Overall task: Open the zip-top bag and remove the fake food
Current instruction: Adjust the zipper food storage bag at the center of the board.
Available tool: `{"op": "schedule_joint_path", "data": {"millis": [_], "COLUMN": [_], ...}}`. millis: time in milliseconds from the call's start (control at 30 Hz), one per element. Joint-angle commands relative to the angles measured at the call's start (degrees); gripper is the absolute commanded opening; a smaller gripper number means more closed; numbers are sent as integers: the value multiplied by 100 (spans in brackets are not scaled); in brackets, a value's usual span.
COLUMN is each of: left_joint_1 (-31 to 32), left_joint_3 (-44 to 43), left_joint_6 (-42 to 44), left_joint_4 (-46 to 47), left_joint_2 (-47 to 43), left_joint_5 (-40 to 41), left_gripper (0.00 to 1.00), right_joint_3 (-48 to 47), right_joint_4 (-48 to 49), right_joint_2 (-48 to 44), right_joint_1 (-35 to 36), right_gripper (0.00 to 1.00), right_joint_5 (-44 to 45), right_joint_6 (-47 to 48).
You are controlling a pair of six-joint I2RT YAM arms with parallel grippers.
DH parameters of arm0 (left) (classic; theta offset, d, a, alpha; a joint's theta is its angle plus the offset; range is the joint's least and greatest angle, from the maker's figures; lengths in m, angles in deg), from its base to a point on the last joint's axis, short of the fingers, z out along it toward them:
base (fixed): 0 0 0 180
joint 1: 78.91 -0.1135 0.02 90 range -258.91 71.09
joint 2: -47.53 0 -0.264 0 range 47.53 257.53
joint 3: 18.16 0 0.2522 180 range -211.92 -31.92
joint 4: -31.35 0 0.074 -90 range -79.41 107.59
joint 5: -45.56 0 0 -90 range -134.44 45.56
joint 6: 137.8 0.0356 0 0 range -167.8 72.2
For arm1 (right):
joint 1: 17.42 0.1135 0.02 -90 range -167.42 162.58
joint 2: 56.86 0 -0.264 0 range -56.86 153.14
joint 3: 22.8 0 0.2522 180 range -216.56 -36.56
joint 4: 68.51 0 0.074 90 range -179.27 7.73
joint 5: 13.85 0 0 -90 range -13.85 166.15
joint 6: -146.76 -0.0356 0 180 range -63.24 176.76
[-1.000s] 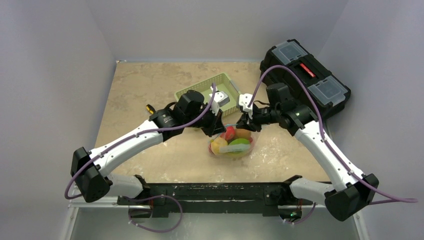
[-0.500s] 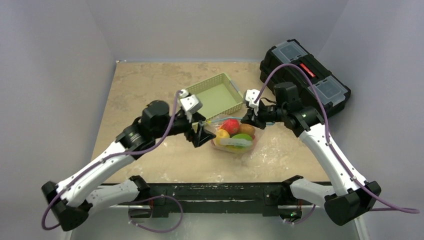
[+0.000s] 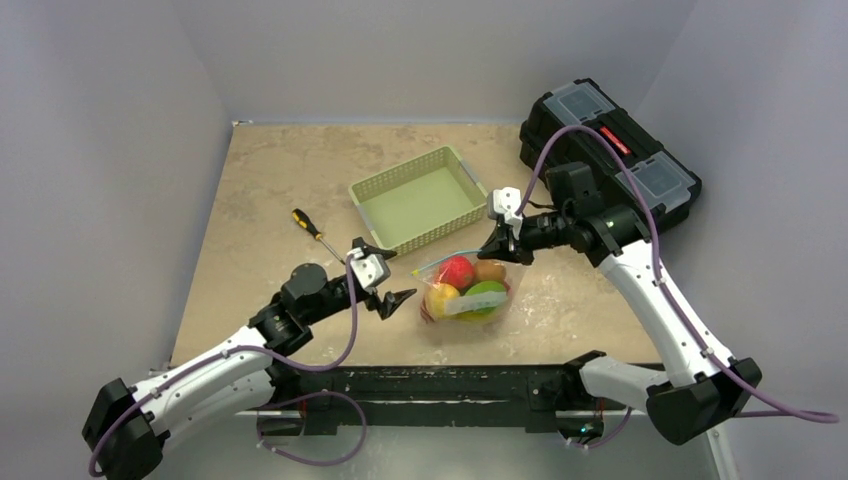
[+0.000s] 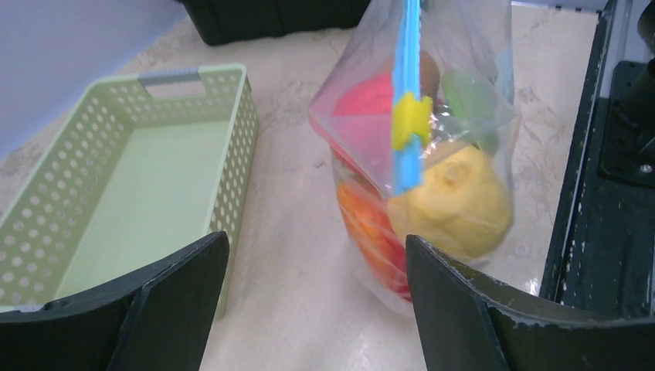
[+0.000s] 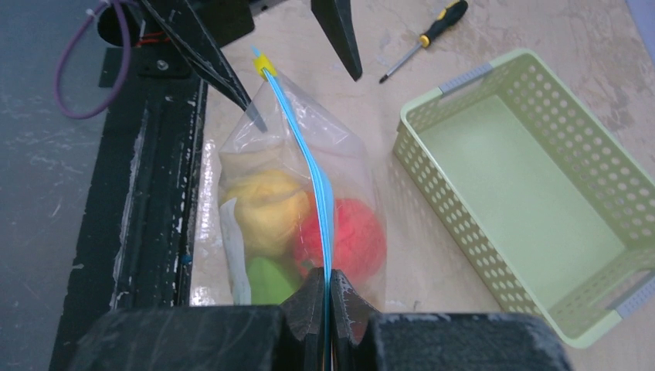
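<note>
At the left of the top view a screwdriver lies on the table, well apart from the rest. At lower centre-left the left gripper stands wide open and holds nothing. Its fingertips aim right at the zip-top bag, near it but not touching.

Above centre sits the green basket, just beyond the bag. The bag hangs above the table from the right gripper at lower centre, bulging with the fake food, pieces of red, yellow, green and orange.

Its blue zipper strip forms the top edge, with its long axis running left to right in the top view. In the right wrist view the strip runs from bottom centre to upper left. It ends at a yellow slider, the end nearest the left gripper.

The right gripper is clamped on the strip's right end, jaws pressed together on it. A black toolbox fills the upper right.
</note>
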Motion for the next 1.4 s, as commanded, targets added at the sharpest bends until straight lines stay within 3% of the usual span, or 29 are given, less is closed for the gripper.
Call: {"op": "schedule_joint_path", "data": {"millis": [0,200,367,500,700,800,967,1233,1367], "left_joint_1": [-5,-5,-5,-4,-6,-5,-6,-4,-5], "left_joint_3": [120,410,747,597,506,504,465,-164,-536], "left_joint_6": [-170,-704,-1149,-1203,-1102,-1077,-1148,-1081,-1023], "left_joint_4": [1909,2915,3584,3316,3033,2898,2724,1439,948], "left_joint_2": [10,76,185,336,312,277,104,-82,58], "left_joint_5": [-453,-1215,-1339,-1314,-1047,-850,-851,-1071,-1100], "left_gripper": [83,83,81,57,50,25,0,0,0], "right_joint_3": [-608,-737,-641,-624,-525,-476,-333,-224,-383], "right_joint_4": [-269,-184,-33,11,91,142,240,-101,-443], "right_joint_2": [151,375,328,323,256,219,183,294,485], "right_joint_1": [-13,-11,-14,-17,-38,-45,-45,-29,77], "right_gripper": [0,0,0,0,0,0,0,0,29], "right_joint_5": [-779,-875,-886,-850,-850,-829,-770,-426,-496], "right_joint_6": [322,69,-77,-122,-158,-206,-302,54,310]}}
